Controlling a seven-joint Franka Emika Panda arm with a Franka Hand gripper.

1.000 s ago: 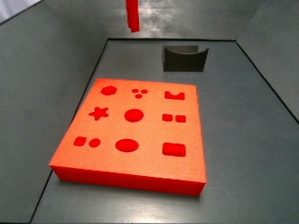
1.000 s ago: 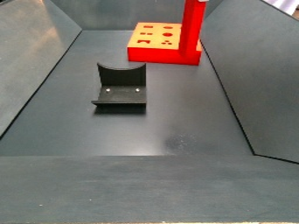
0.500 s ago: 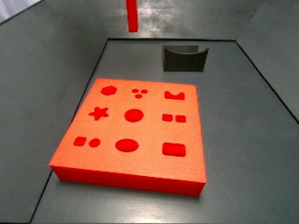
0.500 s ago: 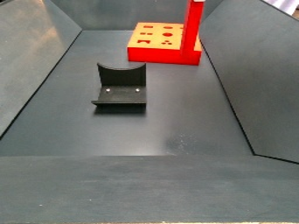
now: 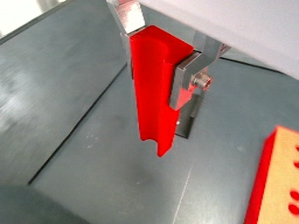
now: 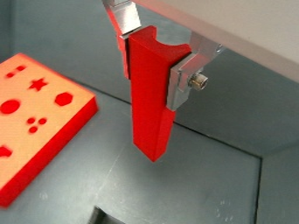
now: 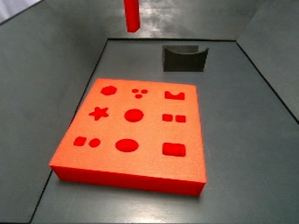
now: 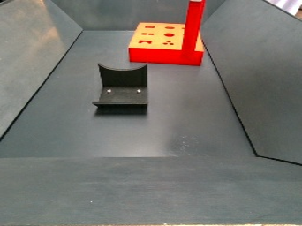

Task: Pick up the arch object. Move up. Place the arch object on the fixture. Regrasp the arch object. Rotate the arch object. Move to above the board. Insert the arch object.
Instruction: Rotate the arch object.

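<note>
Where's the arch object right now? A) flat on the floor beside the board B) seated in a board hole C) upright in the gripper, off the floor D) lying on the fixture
C: in both wrist views the gripper clamps the arch object upright, its lower end hanging clear of the floor; the fixture holds nothing and the board holes are unfilled.

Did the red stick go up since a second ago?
No. In a side view the red stick ends as high above the black holder as before. The tool holds it upright in the air, off the floor.
</note>
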